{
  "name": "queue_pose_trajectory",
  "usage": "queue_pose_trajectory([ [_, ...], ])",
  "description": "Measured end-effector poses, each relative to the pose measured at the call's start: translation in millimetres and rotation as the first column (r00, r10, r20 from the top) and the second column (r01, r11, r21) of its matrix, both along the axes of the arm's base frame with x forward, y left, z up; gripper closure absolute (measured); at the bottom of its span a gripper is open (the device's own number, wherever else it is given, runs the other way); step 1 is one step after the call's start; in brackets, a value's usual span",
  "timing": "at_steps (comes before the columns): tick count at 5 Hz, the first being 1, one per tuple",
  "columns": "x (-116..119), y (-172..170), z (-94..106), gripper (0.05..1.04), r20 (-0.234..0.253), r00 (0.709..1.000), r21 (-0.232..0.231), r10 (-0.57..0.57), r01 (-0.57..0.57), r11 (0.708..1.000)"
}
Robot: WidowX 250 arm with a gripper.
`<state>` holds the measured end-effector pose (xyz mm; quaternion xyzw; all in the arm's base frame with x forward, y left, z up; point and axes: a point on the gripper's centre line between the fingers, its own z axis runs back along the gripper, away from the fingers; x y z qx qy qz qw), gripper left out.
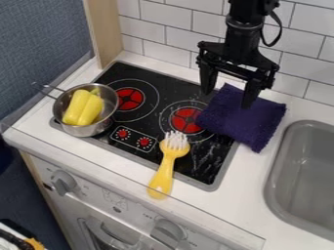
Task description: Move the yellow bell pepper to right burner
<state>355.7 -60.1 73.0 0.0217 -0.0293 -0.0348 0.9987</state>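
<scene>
Clearly, the fingers (250,93) hang wide apart near the purple cloth (244,119), gripping nothing.

The towel (244,117) is purple, the brush (164,171) yellow with white bristles.

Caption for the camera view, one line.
Open black claw over purple fabric cloth; yellow bell pepper in silver metal pan at left of black stovetop.

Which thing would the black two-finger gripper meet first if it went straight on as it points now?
Most likely the dark purple, textured cloth below the gripper, though one view leaves the height between them unclear.
</scene>
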Motion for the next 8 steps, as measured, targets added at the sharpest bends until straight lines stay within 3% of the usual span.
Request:
queue_pose_trajectory([
  [1, -2.4, -0.4, -10.1, 0.085, -0.027, 1.0, 0.0, -0.004, 0.004, 1.0],
  [2, -14.4, 20.2, -23.4, 0.085, -0.054, 0.998, -0.045, 0.028, -0.031, 0.999],
  [3, -26.6, 58.5, -5.0, 0.085, -0.006, 0.998, -0.036, 0.057, -0.057, 0.998],
  [4, -54.2, 100.1, 12.6, 0.085, 0.0, 0.998, 0.054, 0.067, -0.067, 0.996],
  [5, -74.8, 132.0, 18.4, 0.085, 0.0, 0.993, 0.112, 0.119, -0.118, 0.987],
  [6, -87.1, 162.8, 18.5, 0.085, -0.023, 0.982, 0.122, 0.19, -0.185, 0.975],
  [7, -102.2, 195.0, 11.3, 0.085, -0.003, 0.97, 0.06, 0.244, -0.243, 0.968],
  [8, -105.3, 202.9, 5.6, 0.085, 0.007, 0.964, 0.047, 0.265, -0.265, 0.963],
])
